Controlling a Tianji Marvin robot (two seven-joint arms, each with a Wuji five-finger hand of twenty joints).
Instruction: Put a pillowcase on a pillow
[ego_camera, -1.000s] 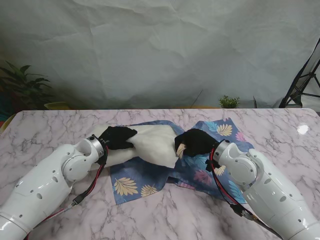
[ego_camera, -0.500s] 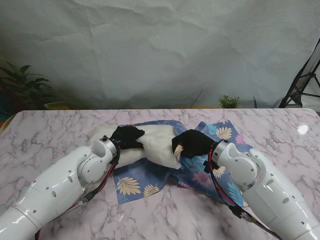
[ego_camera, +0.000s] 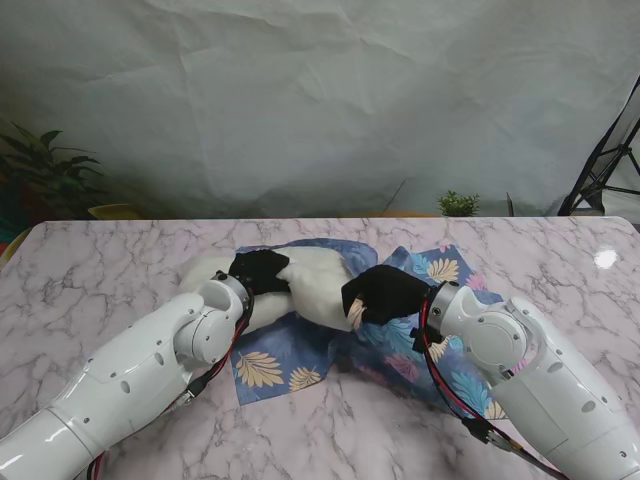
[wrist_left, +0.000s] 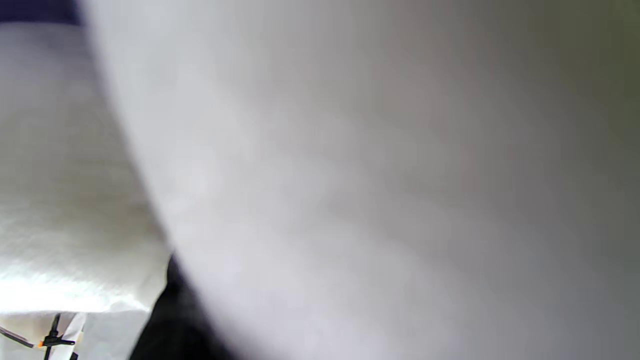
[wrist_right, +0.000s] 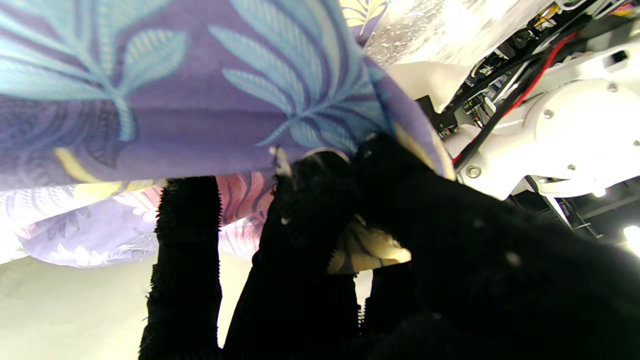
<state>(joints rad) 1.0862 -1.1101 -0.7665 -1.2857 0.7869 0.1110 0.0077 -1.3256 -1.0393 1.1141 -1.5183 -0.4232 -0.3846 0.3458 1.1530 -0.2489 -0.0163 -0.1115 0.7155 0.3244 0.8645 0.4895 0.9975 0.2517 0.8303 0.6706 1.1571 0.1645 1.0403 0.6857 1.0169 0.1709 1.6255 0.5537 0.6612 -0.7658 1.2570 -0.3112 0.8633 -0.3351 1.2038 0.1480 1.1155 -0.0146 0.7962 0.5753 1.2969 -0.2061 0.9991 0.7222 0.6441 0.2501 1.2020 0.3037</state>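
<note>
Pillow (ego_camera: 310, 283): seen in the middle of the stand picture, lying on the blue leafy pillowcase (ego_camera: 440, 272) on the marble surface (ego_camera: 90, 265).
Left hand (ego_camera: 260, 272): gripping the pillow.
Right hand (ego_camera: 385, 293): fingers (wrist_right: 300, 210) closed on the pillowcase edge, beside the pillow's end.

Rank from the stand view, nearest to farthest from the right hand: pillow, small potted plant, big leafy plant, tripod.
From the right hand:
1. Pillow, touching it, on its left.
2. Small potted plant, beyond the table's far edge.
3. Tripod, far right corner.
4. Big leafy plant, far left.
</note>
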